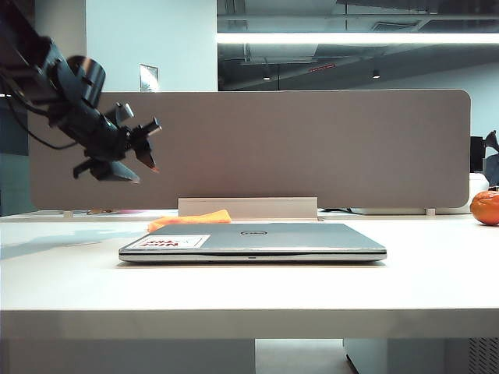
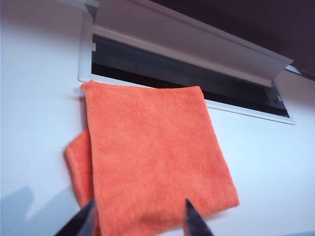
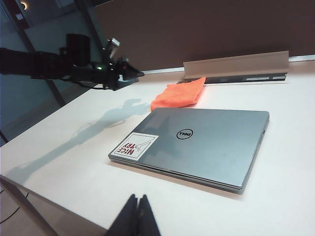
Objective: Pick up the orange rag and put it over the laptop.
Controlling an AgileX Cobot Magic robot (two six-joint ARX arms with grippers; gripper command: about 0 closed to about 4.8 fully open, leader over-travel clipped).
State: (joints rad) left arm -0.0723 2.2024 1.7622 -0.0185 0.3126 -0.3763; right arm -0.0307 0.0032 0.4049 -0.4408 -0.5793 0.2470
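Exterior view: left claw (image 1: 148,148) hangs in the air above the white table (image 1: 249,292), left of the closed laptop (image 1: 253,241), fingers spread, holding nothing. Orange rag (image 2: 152,157) lies flat on the table just behind the laptop's stickered corner, beside the cable slot (image 2: 187,81). Right claw (image 3: 138,216) is pressed together, empty, outside this view.

A ceiling light strip (image 1: 351,37) glares across the exterior view. The white table (image 3: 64,142) looks bright, bluish, carrying the arm's long soft shadow. The left gripper (image 2: 140,219) fingertips are blurred, dark.
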